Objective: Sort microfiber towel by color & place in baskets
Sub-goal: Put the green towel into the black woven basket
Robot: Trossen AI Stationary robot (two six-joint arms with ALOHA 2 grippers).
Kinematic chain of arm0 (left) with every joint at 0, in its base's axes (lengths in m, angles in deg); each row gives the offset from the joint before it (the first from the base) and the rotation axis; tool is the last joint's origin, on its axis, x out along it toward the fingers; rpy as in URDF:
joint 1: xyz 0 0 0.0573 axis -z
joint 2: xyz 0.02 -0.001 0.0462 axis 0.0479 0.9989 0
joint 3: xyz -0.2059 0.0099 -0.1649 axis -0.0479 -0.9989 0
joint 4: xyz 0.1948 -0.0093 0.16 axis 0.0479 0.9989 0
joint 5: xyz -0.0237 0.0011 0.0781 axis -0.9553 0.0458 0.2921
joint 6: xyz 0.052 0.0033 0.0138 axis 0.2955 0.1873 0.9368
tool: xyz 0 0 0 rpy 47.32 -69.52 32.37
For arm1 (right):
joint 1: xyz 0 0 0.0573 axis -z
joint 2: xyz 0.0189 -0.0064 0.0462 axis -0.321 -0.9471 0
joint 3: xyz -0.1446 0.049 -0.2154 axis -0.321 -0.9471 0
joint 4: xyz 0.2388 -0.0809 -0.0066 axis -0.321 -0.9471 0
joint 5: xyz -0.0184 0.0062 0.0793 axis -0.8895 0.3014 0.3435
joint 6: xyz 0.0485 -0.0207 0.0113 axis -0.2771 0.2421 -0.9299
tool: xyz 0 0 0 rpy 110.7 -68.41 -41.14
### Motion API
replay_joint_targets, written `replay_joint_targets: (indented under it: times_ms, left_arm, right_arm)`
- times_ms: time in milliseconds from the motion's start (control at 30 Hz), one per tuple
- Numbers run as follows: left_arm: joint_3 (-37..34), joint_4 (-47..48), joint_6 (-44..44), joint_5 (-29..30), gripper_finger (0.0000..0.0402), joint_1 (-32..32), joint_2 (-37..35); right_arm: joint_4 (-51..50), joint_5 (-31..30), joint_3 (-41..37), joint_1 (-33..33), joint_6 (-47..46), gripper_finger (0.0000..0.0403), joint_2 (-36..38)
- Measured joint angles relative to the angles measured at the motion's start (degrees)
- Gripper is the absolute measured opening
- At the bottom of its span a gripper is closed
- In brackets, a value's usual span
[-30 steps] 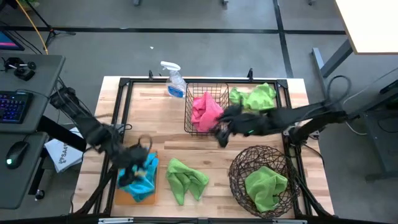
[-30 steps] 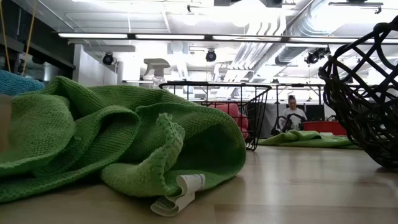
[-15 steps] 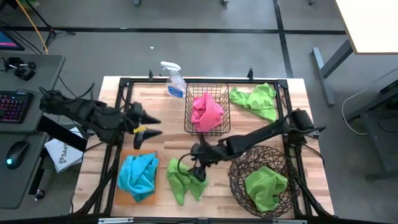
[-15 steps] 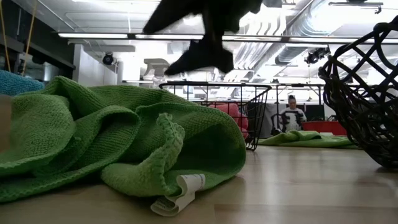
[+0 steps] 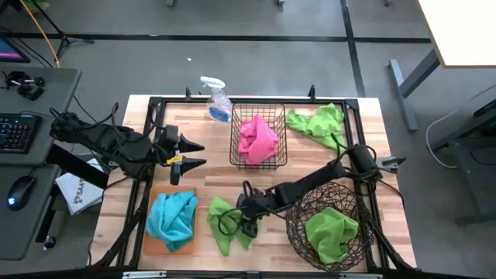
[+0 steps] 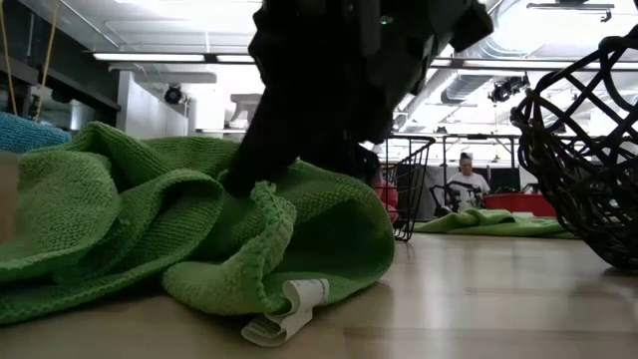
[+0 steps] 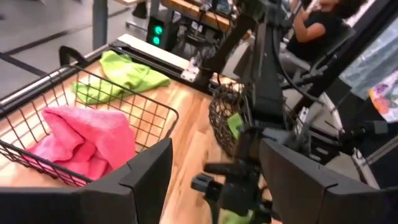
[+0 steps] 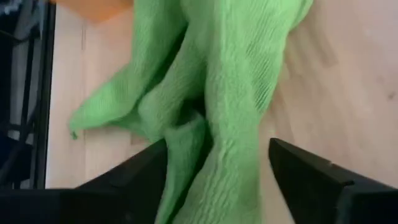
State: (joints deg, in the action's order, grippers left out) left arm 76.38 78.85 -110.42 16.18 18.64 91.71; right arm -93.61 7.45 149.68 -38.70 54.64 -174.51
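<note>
Reaching low across the table's front half, the right gripper [image 5: 242, 221] sits spread wide over the crumpled green towel [image 5: 225, 223], its fingers [image 8: 311, 171] flanking a raised fold without closing on it. That towel lies on bare wood between the orange tray [image 5: 155, 242], which carries a blue towel [image 5: 172, 218], and the round twig basket [image 5: 298, 213] holding another green towel [image 5: 332, 232]. The left gripper [image 5: 188, 153] hovers apart and empty above open tabletop beside the black wire basket [image 5: 259, 161] with its pink towel [image 5: 257, 138].
</note>
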Motion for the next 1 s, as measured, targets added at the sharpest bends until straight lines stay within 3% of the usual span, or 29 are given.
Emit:
replay_joint_targets:
  times_ms: [67, 200, 233, 467, 600, 767, 1000]
  left_arm:
    - [0.0, -1.0, 0.0, 1.3, 0.0230, 0.0, 0.0]
    - [0.0, -3.3, 2.0, 1.9, 0.0230, 0.0, -0.2]
    - [0.0, -3.8, 2.8, 2.0, 0.0230, 0.0, -0.2]
    - [0.0, -7.9, 7.1, 3.8, 0.0230, 0.0, -0.2]
    - [0.0, -9.2, 7.5, 5.5, 0.0230, 0.0, -0.2]
    - [0.0, -9.1, 7.5, 6.1, 0.0230, 0.0, -0.2]
    - [0.0, -9.1, 7.5, 6.2, 0.0230, 0.0, -0.2]
  right_arm:
    - [0.1, -0.4, 0.0, -0.4, -1.1, 0.0218, 0.0]
    - [1.3, -0.3, 0.0, -0.4, -3.3, 0.0046, 3.7]
    - [1.3, -0.4, 0.0, -0.4, -2.3, 0.0025, 5.8]
    - [-11.7, -3.6, 0.1, 0.5, 2.8, 0.0005, 24.9]
    - [-18.6, -2.6, 0.1, -3.0, 1.0, 0.0003, 36.6]
    - [-29.9, -3.9, 0.1, -10.9, -9.8, 0.0002, 48.8]
    - [-46.9, -15.9, 0.1, -25.0, -32.8, 0.0001, 61.7]
